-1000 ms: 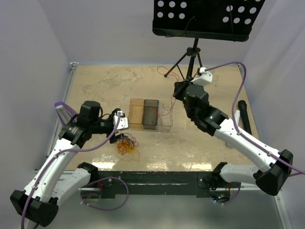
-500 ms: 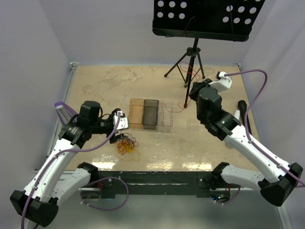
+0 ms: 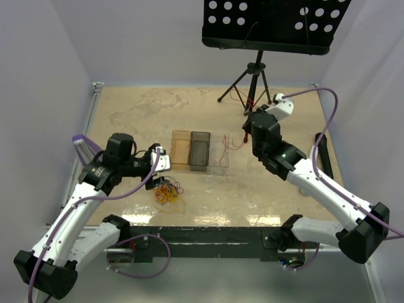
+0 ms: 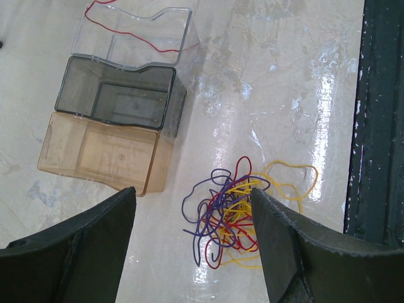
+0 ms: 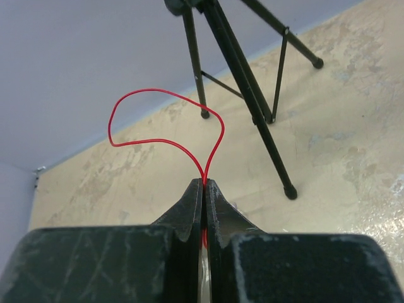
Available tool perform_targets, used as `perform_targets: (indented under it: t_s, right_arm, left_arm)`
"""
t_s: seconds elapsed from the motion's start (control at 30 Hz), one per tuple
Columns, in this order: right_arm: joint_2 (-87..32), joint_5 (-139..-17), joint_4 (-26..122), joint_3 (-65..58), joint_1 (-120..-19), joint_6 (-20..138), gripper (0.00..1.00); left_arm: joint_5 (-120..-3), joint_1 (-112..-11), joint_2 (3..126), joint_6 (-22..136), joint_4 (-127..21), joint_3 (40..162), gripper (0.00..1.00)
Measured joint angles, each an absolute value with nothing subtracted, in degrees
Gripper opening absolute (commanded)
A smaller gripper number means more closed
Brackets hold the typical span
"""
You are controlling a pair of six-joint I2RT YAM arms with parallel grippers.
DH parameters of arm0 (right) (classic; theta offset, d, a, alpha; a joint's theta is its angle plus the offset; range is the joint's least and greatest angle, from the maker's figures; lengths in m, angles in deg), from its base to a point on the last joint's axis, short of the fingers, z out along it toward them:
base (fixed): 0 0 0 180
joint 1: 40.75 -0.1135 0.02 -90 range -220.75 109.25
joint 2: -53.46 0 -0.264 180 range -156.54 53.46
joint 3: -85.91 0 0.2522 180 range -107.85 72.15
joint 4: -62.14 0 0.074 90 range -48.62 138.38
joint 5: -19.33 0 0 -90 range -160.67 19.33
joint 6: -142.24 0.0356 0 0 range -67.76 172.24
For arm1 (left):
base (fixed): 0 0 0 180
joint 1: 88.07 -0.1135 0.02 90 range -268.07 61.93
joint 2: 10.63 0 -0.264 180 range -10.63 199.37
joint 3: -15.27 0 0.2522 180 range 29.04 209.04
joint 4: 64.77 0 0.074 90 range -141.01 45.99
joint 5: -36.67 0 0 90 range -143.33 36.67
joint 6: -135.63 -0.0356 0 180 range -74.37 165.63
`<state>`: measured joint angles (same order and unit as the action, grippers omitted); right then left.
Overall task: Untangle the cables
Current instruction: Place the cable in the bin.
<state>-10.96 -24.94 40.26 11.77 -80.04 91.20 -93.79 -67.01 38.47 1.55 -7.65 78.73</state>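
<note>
The cables [image 3: 168,191] lie as a small tangle of yellow, red and purple loops on the table near the front edge. My left gripper [image 3: 163,178] hovers above them, open; in the left wrist view the tangle [image 4: 243,218] sits between and just beyond its spread fingers [image 4: 192,189], untouched. My right gripper [image 3: 247,127] is raised at the back right, shut on a red cable [image 5: 163,89] that loops out past its fingertips [image 5: 204,183]. That red cable [image 3: 232,144] trails down into the clear box [image 3: 219,153] and shows across the box's rim [image 4: 158,49].
Three small open boxes stand side by side mid-table: amber [image 3: 181,148], dark grey [image 3: 200,150] and the clear one. A black tripod [image 3: 252,82] carrying a music-stand tray [image 3: 271,22] stands at the back right. A black cylinder [image 3: 323,154] lies at the right. A black rail [image 4: 382,126] runs along the front.
My right arm swung right and back with the red cable, then came back left toward the boxes. The left arm and the tangle have not moved.
</note>
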Motion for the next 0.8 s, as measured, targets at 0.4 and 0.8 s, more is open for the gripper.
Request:
perform_targets:
  t_s: [0.4, 0.8]
  right_arm:
    - [-23.27, -28.61, 43.74, 11.81, -80.06, 91.49, 0.0]
    - [-32.07, -30.16, 47.48, 11.81, -82.53, 95.01, 0.0]
  left_arm:
    - [-93.79, -67.01, 38.45, 1.53, -7.65, 78.6, 0.78]
    - [-93.75, -67.01, 38.34, 1.53, -7.7, 77.87, 0.78]
